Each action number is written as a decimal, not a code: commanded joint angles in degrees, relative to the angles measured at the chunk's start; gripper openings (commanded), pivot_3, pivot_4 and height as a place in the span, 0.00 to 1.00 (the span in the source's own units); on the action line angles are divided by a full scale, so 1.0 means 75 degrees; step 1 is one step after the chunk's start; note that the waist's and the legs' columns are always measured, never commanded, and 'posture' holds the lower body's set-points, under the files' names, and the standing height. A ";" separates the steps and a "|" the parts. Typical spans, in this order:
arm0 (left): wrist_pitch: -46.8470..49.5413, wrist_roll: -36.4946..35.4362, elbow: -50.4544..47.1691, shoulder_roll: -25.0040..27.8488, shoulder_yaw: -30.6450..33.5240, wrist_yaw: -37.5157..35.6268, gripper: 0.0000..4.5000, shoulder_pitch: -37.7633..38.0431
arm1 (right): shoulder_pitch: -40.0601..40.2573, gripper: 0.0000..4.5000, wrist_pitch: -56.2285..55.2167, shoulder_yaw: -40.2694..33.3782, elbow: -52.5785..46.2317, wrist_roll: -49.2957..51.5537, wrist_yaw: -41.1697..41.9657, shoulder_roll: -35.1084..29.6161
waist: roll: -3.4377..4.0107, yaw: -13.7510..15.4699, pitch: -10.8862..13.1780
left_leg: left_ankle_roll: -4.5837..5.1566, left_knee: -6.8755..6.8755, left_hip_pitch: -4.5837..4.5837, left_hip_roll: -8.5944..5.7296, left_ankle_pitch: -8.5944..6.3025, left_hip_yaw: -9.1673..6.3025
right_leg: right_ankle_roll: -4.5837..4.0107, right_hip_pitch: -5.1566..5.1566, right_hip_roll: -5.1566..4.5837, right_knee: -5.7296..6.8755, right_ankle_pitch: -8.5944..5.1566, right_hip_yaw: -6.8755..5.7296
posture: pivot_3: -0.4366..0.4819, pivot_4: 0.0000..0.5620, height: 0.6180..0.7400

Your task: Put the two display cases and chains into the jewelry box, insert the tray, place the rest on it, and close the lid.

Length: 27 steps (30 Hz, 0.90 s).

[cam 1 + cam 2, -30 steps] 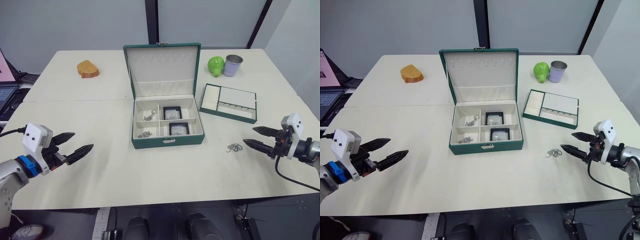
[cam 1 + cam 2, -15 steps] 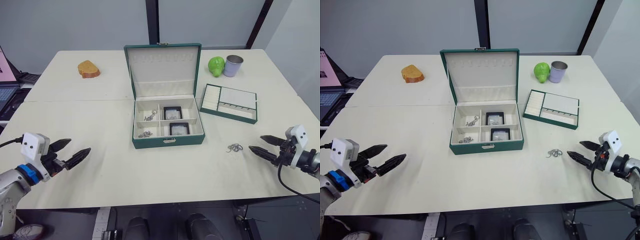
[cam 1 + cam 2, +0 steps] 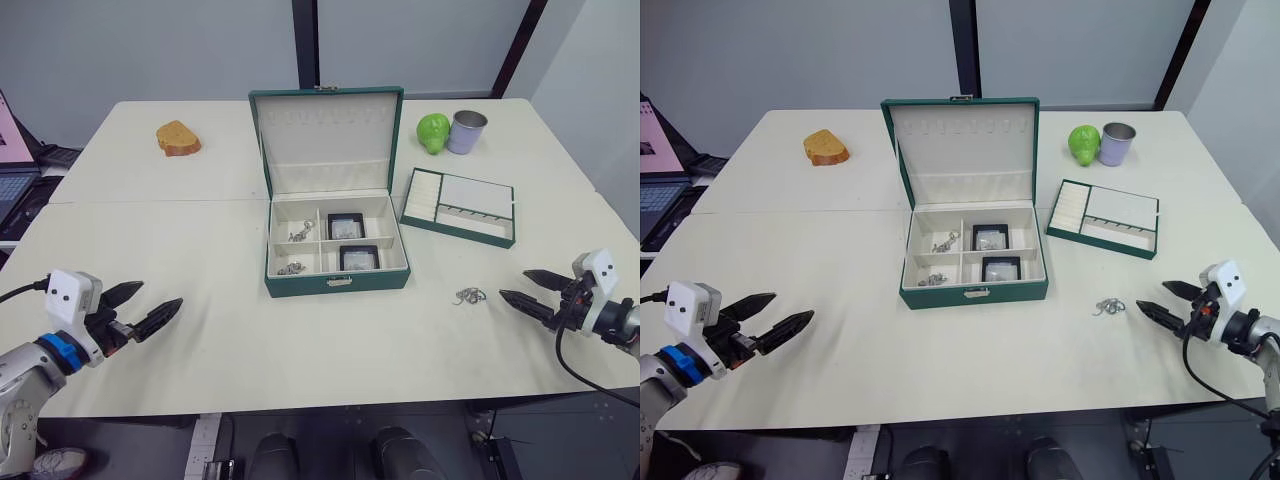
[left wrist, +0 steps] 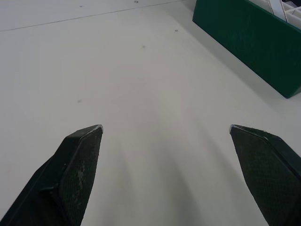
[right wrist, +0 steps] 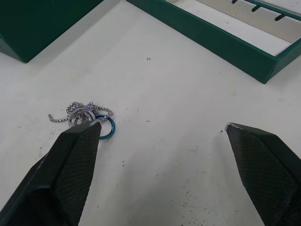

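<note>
The jewelry box stands open mid-table, its lid upright at the back. Two display cases lie in its right compartments, and two chains lie in the left ones. The tray rests on the table to the box's right. A small clump of chain and rings lies on the table in front of the tray. My right gripper is open just right of that clump and holds nothing. My left gripper is open over bare table, left of the box.
A brown bread-like piece sits at the back left. A green fruit and a light purple cup stand at the back right. A laptop lies off the table's left edge.
My right gripper has drawn back to the right, away from the loose clump. My left gripper has sunk a little toward the near edge. The objects have not moved.
</note>
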 commanded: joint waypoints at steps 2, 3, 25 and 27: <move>-0.0013 -0.0080 -0.0330 -0.0003 0.0096 0.0051 1.00 -0.0003 | -0.0162 1.00 -0.0142 -0.0035 0.0035 0.0095 0.0060 -0.0101 | 0.0000 0.0000 0.0000 | 0.0000 0.0000 0.0000 0.0000 0.0000 0.0000 | 0.0000 0.0001 0.0000 0.0000 0.0000 0.0001 | 0.48 0.27 1.00; 0.0014 -0.0104 -0.0375 -0.0008 0.0094 0.0065 1.00 0.0002 | -0.0184 1.00 -0.0142 -0.0023 0.0048 0.0093 0.0071 -0.0112 | 0.0000 0.0000 0.0000 | 0.0000 0.0000 0.0000 0.0000 0.0000 0.0000 | 0.0000 0.0001 0.0000 0.0000 0.0000 0.0000 | 0.48 0.27 1.00; 0.1565 -0.0940 -0.2585 -0.0317 -0.2794 0.0452 1.00 -0.3686 | -0.4000 1.00 -0.0327 0.1952 0.1939 -0.0788 0.1576 -0.0432 | 0.0001 -0.0006 0.0001 | 0.0000 0.0017 0.0014 -0.0003 0.0001 -0.0007 | 0.0000 0.0027 0.0000 0.0001 0.0001 -0.0008 | 0.48 0.27 1.00; 0.1509 -0.0845 -0.2439 -0.0541 -0.3231 0.0393 1.00 -0.4227 | -0.4638 1.00 -0.0759 0.2322 0.2825 -0.1155 0.1755 -0.0251 | 0.0002 -0.0027 0.0000 | 0.0000 0.0024 0.0016 -0.0003 0.0001 -0.0006 | 0.0000 0.0034 0.0000 -0.0002 0.0001 -0.0009 | 0.48 0.27 1.00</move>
